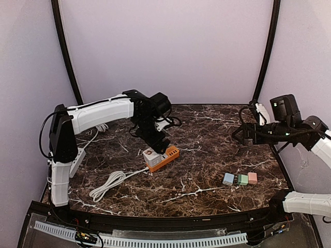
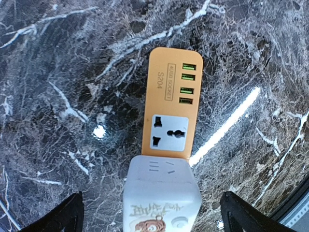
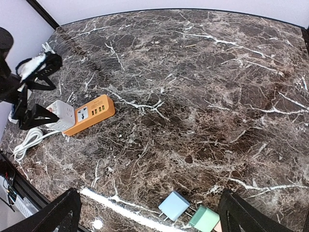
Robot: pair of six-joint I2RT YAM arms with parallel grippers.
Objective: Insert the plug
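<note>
Arms (image 1: pixel 98 114) white w/ blk joints, blk cables.

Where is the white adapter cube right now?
Top view, left of centre: the white adapter cube sits on the left end of the orange power strip, under the open left gripper.

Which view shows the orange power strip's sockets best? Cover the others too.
Left wrist: the orange power strip sits close, seen from above, socket and USB ports clear. Top external shows it small; right wrist, far off and angled.
</note>
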